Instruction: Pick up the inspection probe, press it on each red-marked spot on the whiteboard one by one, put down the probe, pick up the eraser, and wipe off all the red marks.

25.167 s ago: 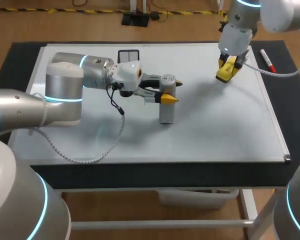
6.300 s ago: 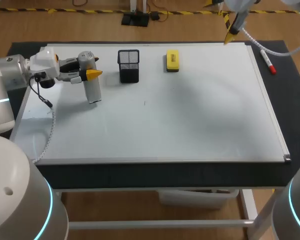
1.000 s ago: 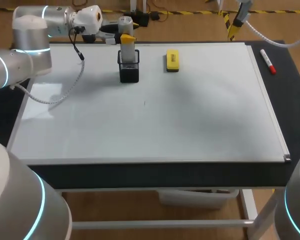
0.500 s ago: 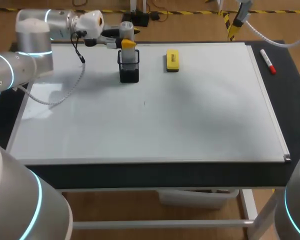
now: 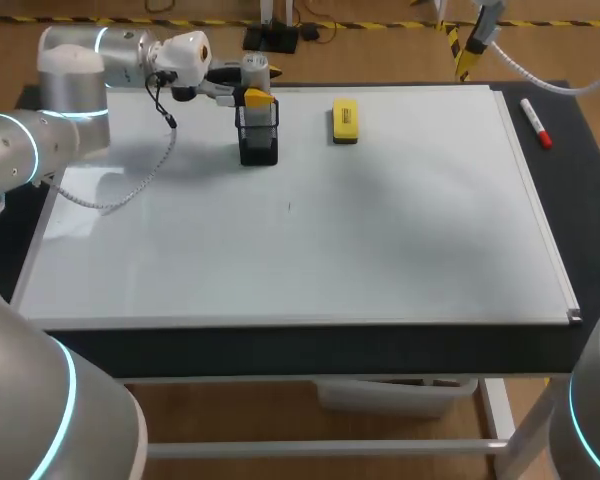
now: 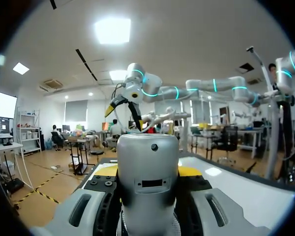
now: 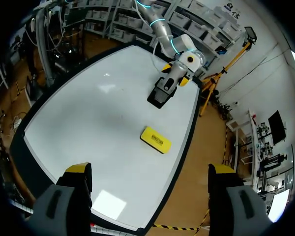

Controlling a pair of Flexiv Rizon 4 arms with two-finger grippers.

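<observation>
- Clamping the inspection probe [image 5: 253,70] from both sides, the left tool [image 5: 252,97] is held above the mesh holder [image 5: 259,140]; the holder could be tipped if the probe is lowered off-centre.
- The eraser [image 5: 345,120] is seen on the whiteboard [image 5: 380,250], near the holder.
- In both wrist views the right tool [image 7: 150,169] is shown wide open and empty.
</observation>
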